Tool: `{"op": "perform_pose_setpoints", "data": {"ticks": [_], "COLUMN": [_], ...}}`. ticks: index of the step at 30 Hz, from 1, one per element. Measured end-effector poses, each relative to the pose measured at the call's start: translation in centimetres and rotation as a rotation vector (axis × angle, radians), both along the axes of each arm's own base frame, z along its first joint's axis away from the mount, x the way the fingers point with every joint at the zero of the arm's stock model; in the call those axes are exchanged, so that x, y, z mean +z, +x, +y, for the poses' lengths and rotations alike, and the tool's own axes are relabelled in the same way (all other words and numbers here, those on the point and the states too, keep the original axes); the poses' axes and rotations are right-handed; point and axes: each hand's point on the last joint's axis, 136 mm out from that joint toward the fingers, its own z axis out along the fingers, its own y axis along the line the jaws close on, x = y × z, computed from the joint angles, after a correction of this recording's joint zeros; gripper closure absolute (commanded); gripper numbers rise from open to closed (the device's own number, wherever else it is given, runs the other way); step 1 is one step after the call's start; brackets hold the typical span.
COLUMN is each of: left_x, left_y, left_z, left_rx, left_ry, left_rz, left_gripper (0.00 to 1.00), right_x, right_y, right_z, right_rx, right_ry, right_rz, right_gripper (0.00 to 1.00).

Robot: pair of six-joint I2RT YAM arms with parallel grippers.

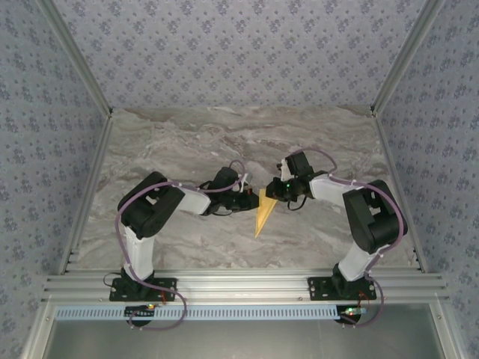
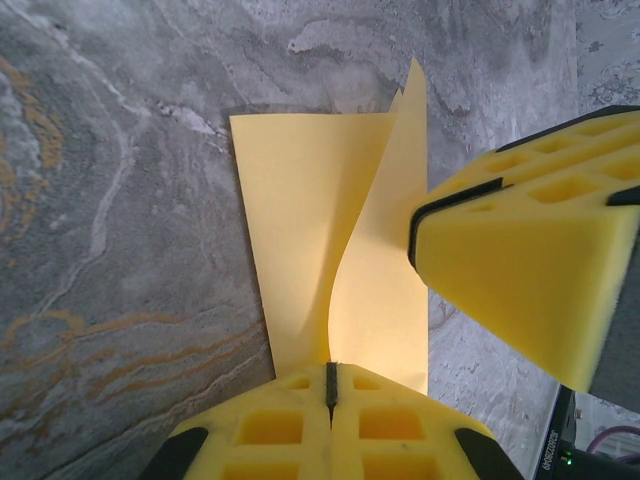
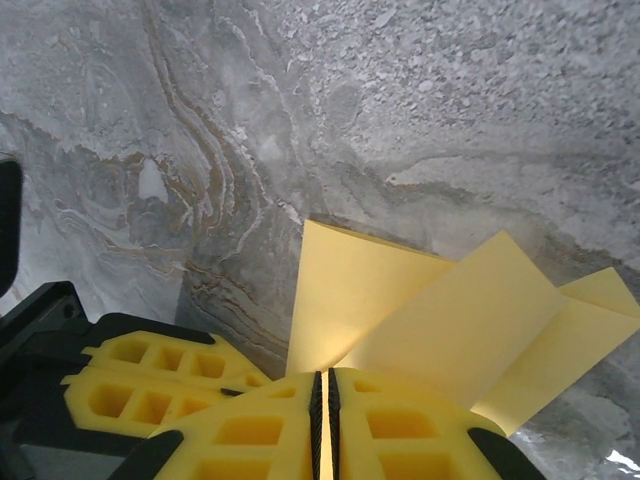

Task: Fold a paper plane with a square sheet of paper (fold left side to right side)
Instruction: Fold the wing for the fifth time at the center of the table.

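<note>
Left gripper [image 2: 330, 372]: pads pressed together, clamped on the near edge of the paper plane [image 2: 300, 220]. The paper runs straight out ahead of the fingertips. One layer lies flat on the marble table [image 2: 110, 200]. A second layer rises from the pinch and curls up to the right of the flat one.

The right gripper's foam finger [image 2: 520, 270] sits ahead and to the right of the left fingertips, against the lifted layer's right edge.

Right gripper [image 3: 322, 378]: jaws narrow, with only a thin yellow line of paper between the pads, but they are not yet gripping it. From here the sheet [image 3: 360, 290] fans forward and right: a flat panel straight ahead, and two overlapping flaps angled off to the right, raised off the table. The left gripper's fingers [image 3: 150, 390] are just left of the right fingertips, close beside them.

In the top view the two grippers meet mid-table, left [image 1: 251, 198] and right [image 1: 274, 191], with the paper [image 1: 263, 212] between them. It reads as a slim triangle: the wide end is at the fingertips, and the point trails back toward the arm bases, resting on the table.

Cannot tell how many creases it has, or which layer each gripper has between its pads.
</note>
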Motion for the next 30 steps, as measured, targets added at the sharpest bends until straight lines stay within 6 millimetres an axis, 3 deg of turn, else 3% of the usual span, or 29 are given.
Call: {"op": "perform_pose_setpoints", "data": {"ticks": [30], "left_x": [0.0], "left_y": [0.0], "left_z": [0.0], "left_rx": [0.0], "left_ry": [0.0], "left_rz": [0.0], "left_gripper": [0.98], "right_x": [-2.2], "right_y": [-0.9], "right_z": [-1.1], "right_rx": [-0.004], "right_ry": [-0.06], "right_rz": [0.018], "right_gripper": [0.92]}}
